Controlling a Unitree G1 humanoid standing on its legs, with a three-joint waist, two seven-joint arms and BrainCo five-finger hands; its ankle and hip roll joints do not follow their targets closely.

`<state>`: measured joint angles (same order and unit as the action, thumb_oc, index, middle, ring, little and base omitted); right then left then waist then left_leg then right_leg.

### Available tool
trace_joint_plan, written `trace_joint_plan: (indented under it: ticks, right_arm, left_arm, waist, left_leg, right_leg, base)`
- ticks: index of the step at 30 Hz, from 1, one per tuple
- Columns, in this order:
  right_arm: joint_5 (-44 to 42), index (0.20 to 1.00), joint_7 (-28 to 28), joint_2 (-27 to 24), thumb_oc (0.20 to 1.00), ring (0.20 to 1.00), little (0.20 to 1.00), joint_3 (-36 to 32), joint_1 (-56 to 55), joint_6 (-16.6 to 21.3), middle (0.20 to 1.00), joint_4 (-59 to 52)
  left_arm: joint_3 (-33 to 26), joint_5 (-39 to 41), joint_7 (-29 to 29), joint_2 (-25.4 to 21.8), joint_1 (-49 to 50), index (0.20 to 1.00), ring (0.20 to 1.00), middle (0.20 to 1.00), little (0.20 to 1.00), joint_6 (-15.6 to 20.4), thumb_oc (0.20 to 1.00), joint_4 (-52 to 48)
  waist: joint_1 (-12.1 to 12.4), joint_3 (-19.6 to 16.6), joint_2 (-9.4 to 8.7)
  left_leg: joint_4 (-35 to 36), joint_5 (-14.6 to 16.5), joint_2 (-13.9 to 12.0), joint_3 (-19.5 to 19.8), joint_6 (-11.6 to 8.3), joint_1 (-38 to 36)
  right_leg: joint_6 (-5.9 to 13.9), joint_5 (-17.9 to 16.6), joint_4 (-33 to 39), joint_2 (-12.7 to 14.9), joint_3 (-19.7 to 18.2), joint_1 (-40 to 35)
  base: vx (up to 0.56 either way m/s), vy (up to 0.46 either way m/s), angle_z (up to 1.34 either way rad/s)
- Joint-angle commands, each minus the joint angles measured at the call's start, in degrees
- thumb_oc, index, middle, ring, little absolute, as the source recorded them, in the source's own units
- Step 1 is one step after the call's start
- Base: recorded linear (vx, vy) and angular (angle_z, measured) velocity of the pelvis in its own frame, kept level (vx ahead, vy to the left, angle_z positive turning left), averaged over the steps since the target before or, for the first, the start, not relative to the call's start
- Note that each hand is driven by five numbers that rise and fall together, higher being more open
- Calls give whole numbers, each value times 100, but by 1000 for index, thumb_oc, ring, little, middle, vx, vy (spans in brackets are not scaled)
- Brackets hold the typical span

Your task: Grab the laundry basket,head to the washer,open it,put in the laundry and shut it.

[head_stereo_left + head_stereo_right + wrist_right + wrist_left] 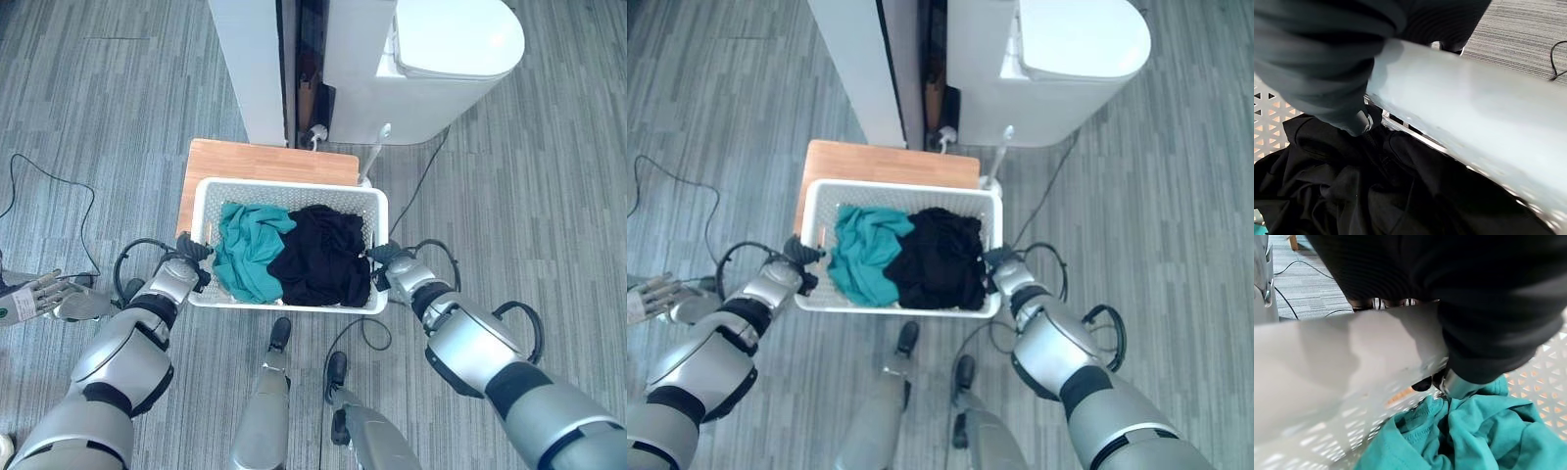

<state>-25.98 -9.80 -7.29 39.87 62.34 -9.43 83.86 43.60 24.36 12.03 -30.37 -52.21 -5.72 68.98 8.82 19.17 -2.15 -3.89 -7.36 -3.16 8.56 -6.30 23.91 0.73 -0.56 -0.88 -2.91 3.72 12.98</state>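
- The white perforated plastic laundry basket point(290, 192) rests on a low light-brown wooden table point(257, 160), holding a crumpled teal garment point(249, 250) beside a bundled black garment point(321, 255).
- The left hand point(193, 252) is hooked over the basket's left rim, thumb inside against the wall; the right hand point(384, 258) clasps the right rim likewise.
- The white toilet point(446, 59) stands just beyond the table.
- Risk: an uneven lift could tilt the basket, spill clothes, or let the smooth rim slip.
- Carrying forward, the basket could catch the table or the white cabinet point(249, 59).
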Motion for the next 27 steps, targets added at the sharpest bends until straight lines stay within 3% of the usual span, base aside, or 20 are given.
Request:
trace_joint_plan:
  ticks: [1,10,16,18,20,21,23,25,26,27]
  right_arm:
    - [356,200,344,618,200,200,200,-95,176,175,200,-187]
    - [452,200,431,-48,200,200,200,-530,-411,291,200,-856]
    - [612,200,476,-1090,200,200,200,-1034,-1629,353,200,-2828]
    - [677,200,535,-1319,200,200,200,-1188,-2002,347,200,-3272]
    - [845,200,699,-1719,200,200,200,-1498,-2503,406,200,-3895]
    - [846,200,699,-1721,200,200,200,-1501,-2506,403,200,-3900]
    - [943,200,777,-2117,200,200,200,-1909,-3082,491,200,-4337]
    - [1096,200,876,-2293,200,200,200,-2197,-3555,524,200,-4698]
    - [1399,200,984,-2507,200,200,200,-2605,-4193,638,200,-5112]
    - [1404,200,986,-2511,200,200,200,-2612,-4224,630,200,-5134]
  left_arm:
    - [173,-26,-349,557,-201,200,200,200,200,326,200,87]
    - [-81,-311,-411,453,415,200,200,200,200,434,200,-856]
    - [-454,-585,-517,267,997,200,200,200,200,442,200,-2097]
    - [-555,-636,-554,295,1125,200,200,200,200,464,200,-2202]
    - [-784,-681,-628,403,1339,200,200,200,200,528,200,-2136]
    - [-782,-682,-628,404,1337,200,200,200,200,530,200,-2133]
    - [-916,-694,-704,287,1604,200,200,200,200,579,200,-2356]
    - [-1034,-714,-804,216,1868,200,200,200,200,558,200,-2560]
    - [-1357,-636,-867,93,2393,200,200,200,200,588,200,-2832]
    - [-1354,-638,-867,95,2413,200,200,200,200,584,200,-2844]
  waist:
    - [40,113,-357]
    - [-160,-248,-249]
    - [-608,-386,-178]
    - [-746,-432,-169]
    - [-1008,-551,-152]
    - [-995,-565,-162]
    - [-1010,-543,-37]
    - [-979,-613,22]
    - [-932,-828,152]
    - [-917,-833,148]
  left_leg:
    - [-623,703,112,73,377,-39]
    - [-629,880,265,-137,448,-479]
    - [-1021,1268,368,-454,592,-798]
    - [-979,1296,388,-575,642,-893]
    - [-851,1386,365,-1098,771,-1118]
    - [-832,1362,371,-1114,771,-1107]
    - [-608,1312,91,-1655,857,-1364]
    - [-408,1223,-2,-1898,897,-1593]
    - [-91,1189,-94,-2260,926,-1961]
    - [-67,1184,-86,-2273,926,-1987]
  right_leg:
    - [561,-266,39,746,-144,-5]
    - [621,-208,18,947,-208,-375]
    - [735,-212,-150,1107,-538,-529]
    - [790,-290,-157,1148,-654,-486]
    - [1123,-851,29,1250,-1040,-269]
    - [1126,-866,33,1256,-1058,-245]
    - [984,-598,-400,1309,-253,-65]
    - [869,-244,-954,1344,394,-161]
    - [837,177,-1837,1428,870,-410]
    - [840,190,-1853,1433,856,-411]
  base:
    - [36,51,-4]
    - [23,69,-5]
    - [-13,146,-12]
    - [-59,245,-41]
    - [-115,278,-56]
    - [-164,164,-169]
    - [-194,146,-237]
    - [-98,88,-184]
    - [-29,40,-165]
    - [-1,-2,-242]
